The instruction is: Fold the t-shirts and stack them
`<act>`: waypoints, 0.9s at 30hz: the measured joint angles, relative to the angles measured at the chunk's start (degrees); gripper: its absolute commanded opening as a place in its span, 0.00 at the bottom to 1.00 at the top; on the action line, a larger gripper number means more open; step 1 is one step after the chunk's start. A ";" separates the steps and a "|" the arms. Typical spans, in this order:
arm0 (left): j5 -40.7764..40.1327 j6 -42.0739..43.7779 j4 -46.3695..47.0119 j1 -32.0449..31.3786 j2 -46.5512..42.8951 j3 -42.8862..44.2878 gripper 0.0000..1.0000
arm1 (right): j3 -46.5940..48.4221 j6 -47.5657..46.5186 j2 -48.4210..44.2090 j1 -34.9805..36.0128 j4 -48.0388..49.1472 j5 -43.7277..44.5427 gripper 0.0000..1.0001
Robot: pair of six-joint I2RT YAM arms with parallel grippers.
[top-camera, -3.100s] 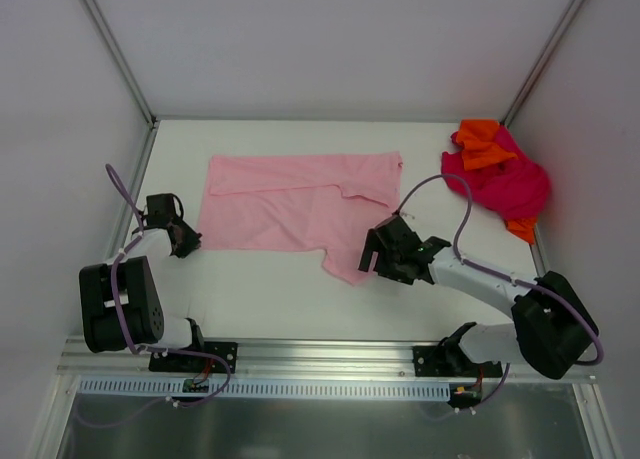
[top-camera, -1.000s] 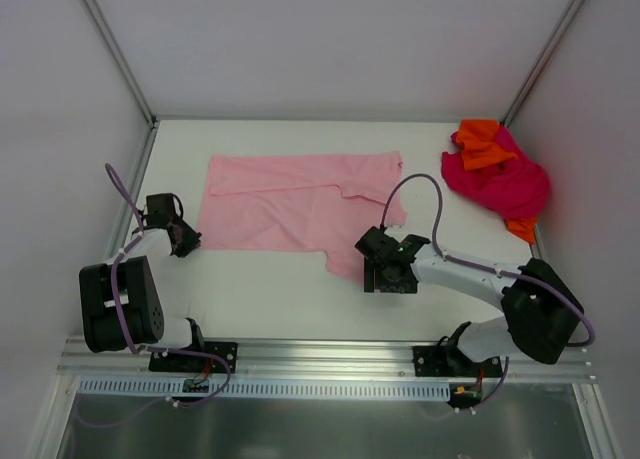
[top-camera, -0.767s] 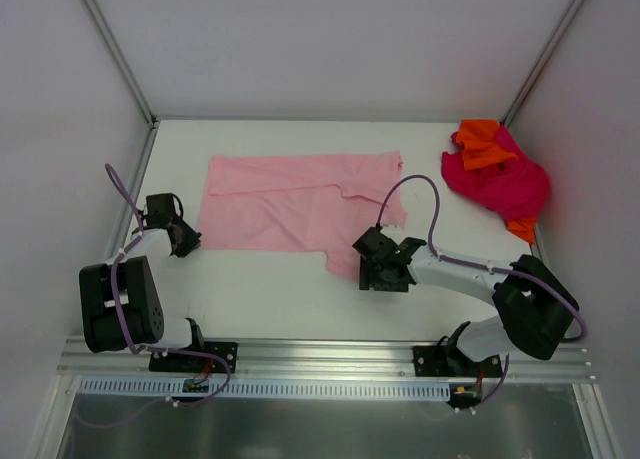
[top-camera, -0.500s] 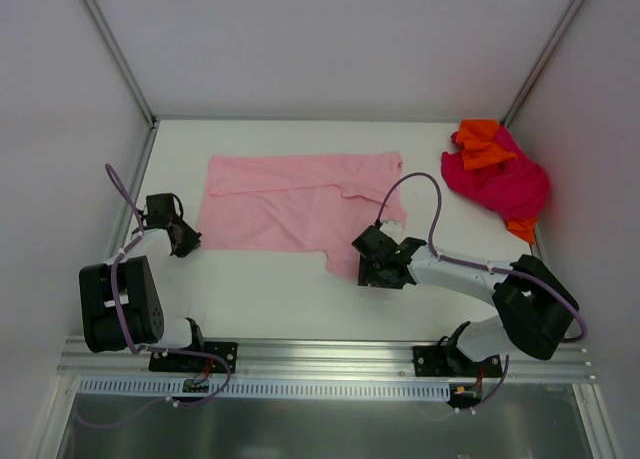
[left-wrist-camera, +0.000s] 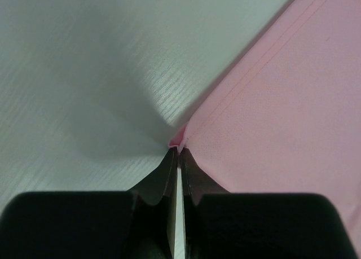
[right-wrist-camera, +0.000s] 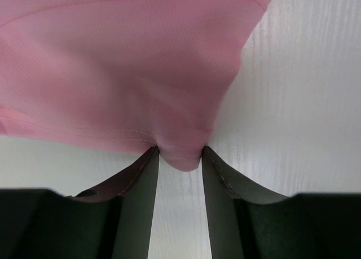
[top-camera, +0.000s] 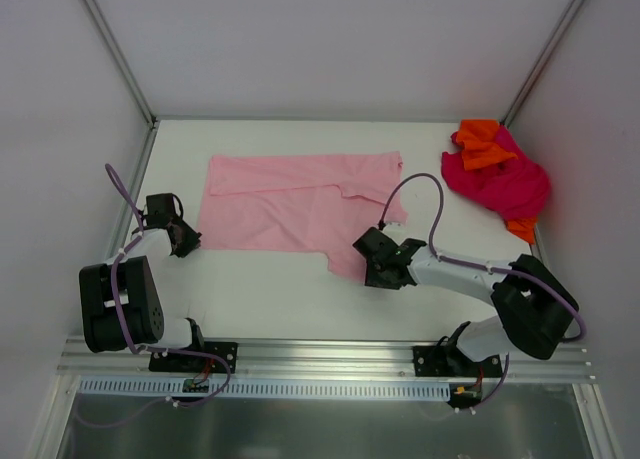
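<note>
The light pink t-shirt (top-camera: 300,204) lies spread flat across the middle of the table. My left gripper (top-camera: 190,242) sits at its near left corner. In the left wrist view this gripper (left-wrist-camera: 179,153) is shut on a small fold of the pink hem (left-wrist-camera: 271,101). My right gripper (top-camera: 364,263) is at the sleeve that sticks out toward the front. In the right wrist view its jaws (right-wrist-camera: 179,154) stand apart, with a bunched tip of pink cloth (right-wrist-camera: 124,61) between the fingertips. The magenta-red t-shirt (top-camera: 505,184) and the orange t-shirt (top-camera: 480,144) lie crumpled together at the back right.
White walls with metal corner posts (top-camera: 115,49) enclose the table on three sides. The crumpled pile lies close against the right wall. A metal rail (top-camera: 320,354) with both arm bases runs along the near edge.
The right gripper moved a little down and toward the front onto the sleeve's hem and its jaws narrowed around the cloth. The left arm and the shirts have stayed put.
</note>
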 measured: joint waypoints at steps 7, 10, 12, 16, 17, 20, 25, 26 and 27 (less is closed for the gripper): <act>0.00 0.02 0.00 0.00 0.00 0.00 0.00 | -2.05 -0.31 -1.88 -0.33 0.68 1.07 0.03; 0.00 0.04 -0.02 0.00 0.00 0.00 0.00 | -2.69 -0.74 -2.58 -0.33 1.33 1.01 0.01; 0.02 0.20 -0.20 0.00 0.00 0.00 0.00 | -2.84 -1.55 -2.89 -0.33 1.57 0.76 0.01; 0.02 0.61 -0.94 0.00 -0.20 0.20 0.00 | -2.84 -3.89 -3.41 -0.31 1.20 -0.55 0.01; 0.02 0.72 -1.16 0.00 -0.37 0.20 0.00 | -2.73 -4.74 -3.69 -0.31 0.26 -1.07 0.01; 0.04 1.22 -1.99 0.00 -1.38 0.20 0.00 | -1.44 -7.19 -4.87 -0.31 -3.78 -1.84 0.01; 0.07 1.95 -4.07 0.00 -5.16 0.22 0.00 | 0.50 -9.53 -10.14 -0.31 -8.31 -1.88 0.01; 0.04 2.14 -4.50 0.00 -6.25 0.22 0.00 | 0.76 -9.73 -11.17 -0.31 -8.79 -1.84 0.01; 0.02 2.38 -4.81 0.00 -7.32 0.20 0.00 | 0.94 -9.90 -12.04 -0.31 -9.25 -1.79 0.01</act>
